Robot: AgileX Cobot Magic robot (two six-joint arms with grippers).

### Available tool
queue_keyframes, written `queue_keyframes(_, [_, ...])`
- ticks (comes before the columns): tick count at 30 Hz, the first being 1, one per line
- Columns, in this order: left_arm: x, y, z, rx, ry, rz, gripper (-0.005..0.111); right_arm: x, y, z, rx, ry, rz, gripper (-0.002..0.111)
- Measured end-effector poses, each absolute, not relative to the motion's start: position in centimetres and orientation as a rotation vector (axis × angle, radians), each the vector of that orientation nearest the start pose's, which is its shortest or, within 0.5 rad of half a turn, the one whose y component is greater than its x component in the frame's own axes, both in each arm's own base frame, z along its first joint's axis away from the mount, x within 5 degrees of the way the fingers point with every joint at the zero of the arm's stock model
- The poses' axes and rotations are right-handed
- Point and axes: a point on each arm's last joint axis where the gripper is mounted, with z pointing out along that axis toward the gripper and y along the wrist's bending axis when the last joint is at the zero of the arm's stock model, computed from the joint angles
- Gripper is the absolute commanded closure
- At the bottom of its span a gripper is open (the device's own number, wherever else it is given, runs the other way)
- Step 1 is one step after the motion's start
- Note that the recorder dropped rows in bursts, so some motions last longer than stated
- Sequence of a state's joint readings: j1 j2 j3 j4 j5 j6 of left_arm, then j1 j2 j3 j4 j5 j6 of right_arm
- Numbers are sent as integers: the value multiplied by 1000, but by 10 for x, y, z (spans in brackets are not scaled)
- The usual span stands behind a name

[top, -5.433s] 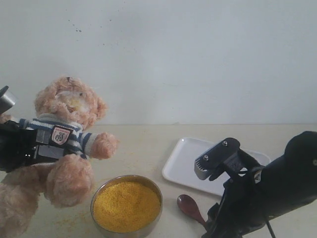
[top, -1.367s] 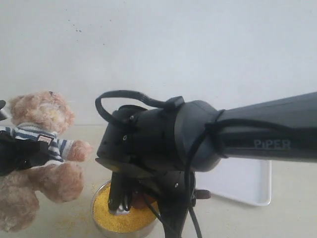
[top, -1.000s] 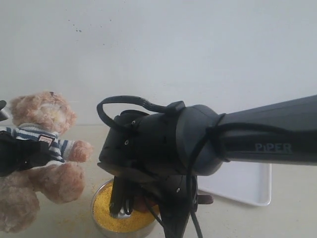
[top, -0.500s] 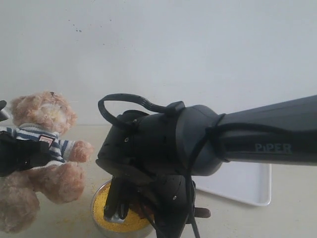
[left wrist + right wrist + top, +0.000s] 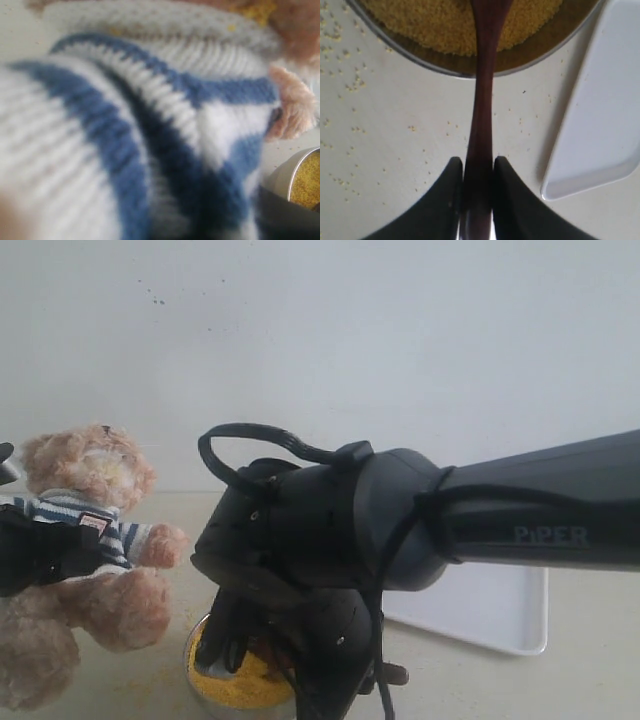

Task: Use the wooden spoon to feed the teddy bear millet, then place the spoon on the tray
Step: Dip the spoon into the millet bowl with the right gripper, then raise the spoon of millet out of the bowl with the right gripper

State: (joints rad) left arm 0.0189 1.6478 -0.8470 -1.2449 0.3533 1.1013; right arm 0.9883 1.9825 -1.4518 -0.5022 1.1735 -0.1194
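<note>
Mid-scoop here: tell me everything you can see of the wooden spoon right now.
The wooden spoon is dark reddish-brown, smooth, slightly glossy, with a thin straight handle widening toward its bowl. The right gripper is shut on the handle's tail, one finger each side. The handle passes over the metal bowl's rim and its wide end reaches over the yellow millet, where the wrist view cuts it off, so any load is unseen. It is clear of the white tray.
</note>
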Motion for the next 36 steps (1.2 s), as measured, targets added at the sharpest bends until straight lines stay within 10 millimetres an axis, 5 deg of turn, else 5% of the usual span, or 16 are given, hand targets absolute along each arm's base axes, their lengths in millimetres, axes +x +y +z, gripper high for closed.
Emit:
queue_keyframes(13, [322,-24,190,10,2394,-437,103,254,314,229,-1702,2285,-561,108])
queue_keyframes(18, [322,-24,190,26,2398,-431,103,266,303,228,-1670,2370,-498,108])
queue_keyframes(26, [321,-25,190,40,2403,-442,103,283,281,222,-1647,2598,-78,108])
queue_keyframes(36, [316,-29,188,142,2437,-493,103,283,280,222,-1719,2562,-48,108])
